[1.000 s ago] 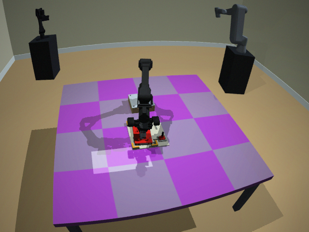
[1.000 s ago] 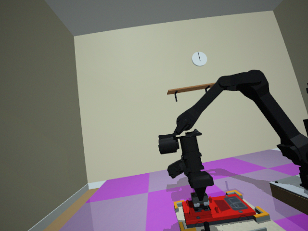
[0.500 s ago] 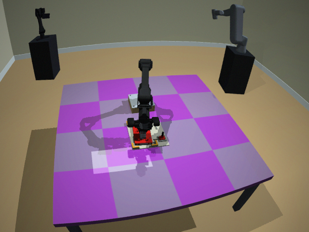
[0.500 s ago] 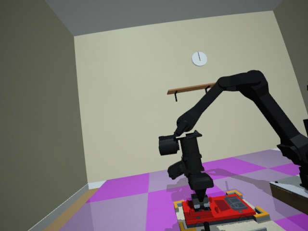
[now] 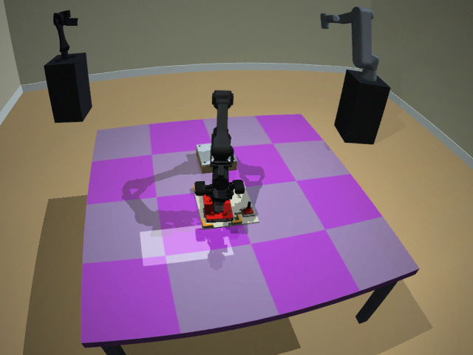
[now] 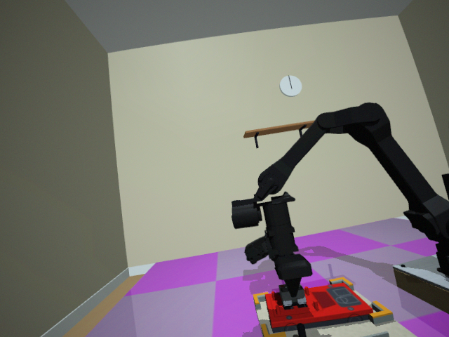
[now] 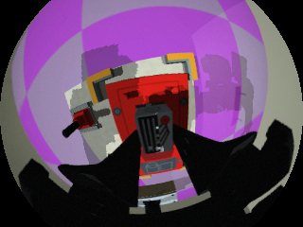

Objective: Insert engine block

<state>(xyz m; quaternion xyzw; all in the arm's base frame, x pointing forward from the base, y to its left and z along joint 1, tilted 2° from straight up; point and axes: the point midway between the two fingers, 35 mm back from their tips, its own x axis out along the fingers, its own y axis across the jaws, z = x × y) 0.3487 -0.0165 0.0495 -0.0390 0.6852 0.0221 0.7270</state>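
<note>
The red car body (image 5: 209, 209) (image 6: 357, 309) (image 7: 124, 95) lies flat on the pale base plate (image 5: 239, 197) (image 7: 153, 66). My gripper (image 5: 219, 202) (image 6: 294, 293) (image 7: 154, 130) points down over the car body and is shut on the grey engine block (image 7: 152, 124), one finger on each side. The block is upright, with its dark slots and a small dark red round mark showing in the wrist view. In the exterior view its lower part is at the opening and its upper part stands above the red surface. The rib and the depth in the opening cannot be made out.
Yellow corner brackets (image 5: 237, 219) (image 6: 381, 311) (image 7: 188, 59) stand around the car body. A small red piece with a black lever (image 5: 248, 208) (image 7: 83, 118) is beside it on the plate. The arm's pale-topped base box (image 5: 203, 151) (image 6: 417, 272) is behind.
</note>
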